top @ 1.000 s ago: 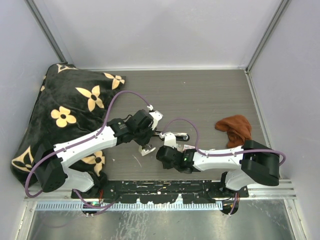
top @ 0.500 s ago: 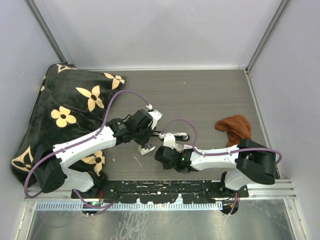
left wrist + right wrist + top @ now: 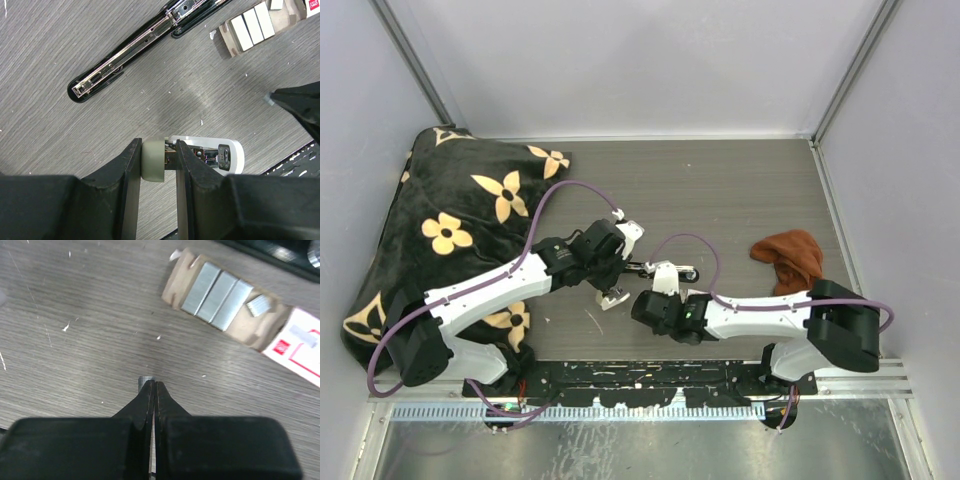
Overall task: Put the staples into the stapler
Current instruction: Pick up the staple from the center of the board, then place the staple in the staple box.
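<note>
**Placement.** The stapler (image 3: 130,55) lies opened flat on the table (image 3: 60,125) with its metal channel facing up, so a strip can probably be lowered in from above. The staples (image 3: 217,290) sit as three silvery blocks in a cardboard tray (image 3: 175,287) that stands out of the red-and-white box (image 3: 300,347), near the stapler. This leaves them exposed for a pick.

**Grippers.** The right gripper (image 3: 152,384) is fully closed, near the tray. A small silvery piece (image 3: 144,380) shows at its tips, but it cannot be told whether it is pinched or lies on the table. The left gripper (image 3: 157,146) clamps the grey-green end of a white object (image 3: 230,150), apart from the stapler.

**Surroundings.** The white object and the left arm likely crowd the approach to the channel. A brown cloth (image 3: 790,258) and a flowered black cushion (image 3: 460,220) lie well apart.
</note>
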### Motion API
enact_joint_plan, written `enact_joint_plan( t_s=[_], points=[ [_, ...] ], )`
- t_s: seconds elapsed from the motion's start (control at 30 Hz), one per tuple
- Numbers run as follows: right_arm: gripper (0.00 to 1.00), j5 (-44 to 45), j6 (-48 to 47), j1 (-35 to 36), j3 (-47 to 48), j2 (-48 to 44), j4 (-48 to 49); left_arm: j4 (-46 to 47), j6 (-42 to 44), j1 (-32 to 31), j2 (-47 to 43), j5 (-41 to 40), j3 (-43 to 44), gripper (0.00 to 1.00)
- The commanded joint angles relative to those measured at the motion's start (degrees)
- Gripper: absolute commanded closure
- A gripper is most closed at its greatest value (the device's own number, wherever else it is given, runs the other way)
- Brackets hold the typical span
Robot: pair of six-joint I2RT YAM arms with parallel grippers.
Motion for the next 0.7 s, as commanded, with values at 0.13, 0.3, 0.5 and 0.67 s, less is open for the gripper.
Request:
enact_joint_plan(
  t_s=[0.13, 0.3, 0.5, 0.67],
  points=[
    [0.99, 9.65, -1.35, -5.60, 4.07, -9.05, -11.05, 2.52, 0.70, 0.34, -2.52, -0.91, 0.28, 1.00],
    [0.99, 8.41, -4.86, -13.41, 3.15, -12.13, -11.24, 2.43, 0.56, 0.35, -2.71, -0.97, 0.17, 1.00],
    [0.99, 6.23, -7.25, -18.13, 1.60, -12.13, -8.90, 2.56, 0.65, 0.34, -2.71, -0.77, 0.20, 1.00],
    [0.99, 4.17, -7.41, -19.99, -0.36, -10.75, -5.90, 2.54, 0.57, 0.35, -2.72, -0.58, 0.14, 1.00]
  ],
)
